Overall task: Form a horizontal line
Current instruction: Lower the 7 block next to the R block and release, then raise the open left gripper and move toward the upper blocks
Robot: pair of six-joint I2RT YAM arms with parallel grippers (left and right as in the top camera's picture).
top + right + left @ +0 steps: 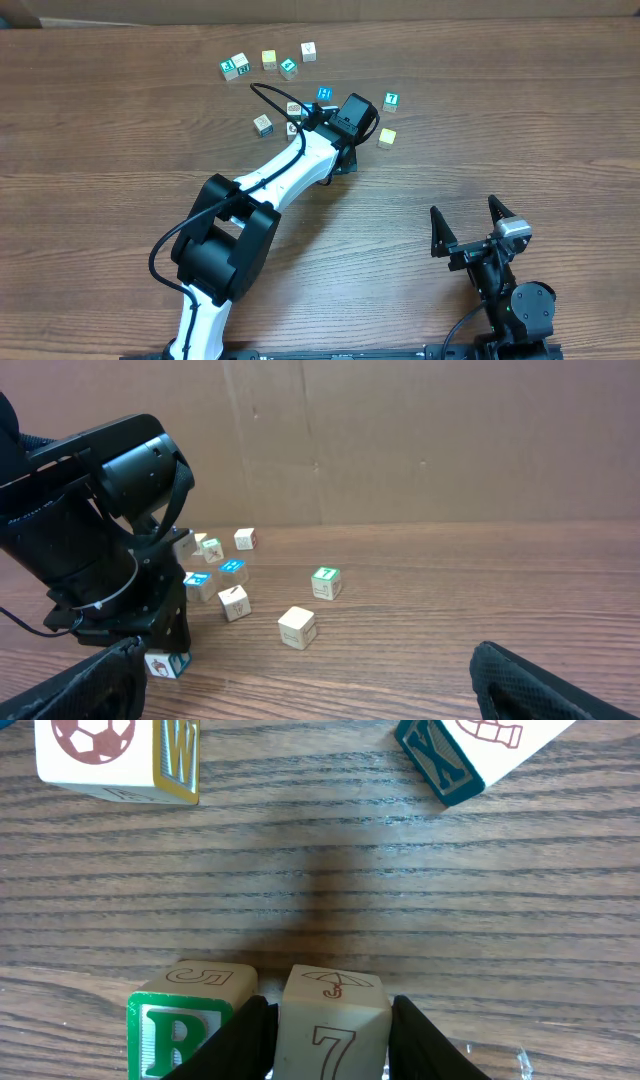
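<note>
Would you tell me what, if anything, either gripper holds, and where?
Left gripper brackets pale 7 cube by opposite sides; grip unclear. Right gripper: nothing.

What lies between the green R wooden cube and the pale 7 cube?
A black finger of the left gripper separates green R cube from pale 7 cube; left wrist view.

The green "R" cube [178, 1035] and the pale cube [332, 1020], marked 7, stand upright just beside each other. The green "T" cube [391, 100] and the plain yellow cube [387, 138] lie near each other, apart.
</note>
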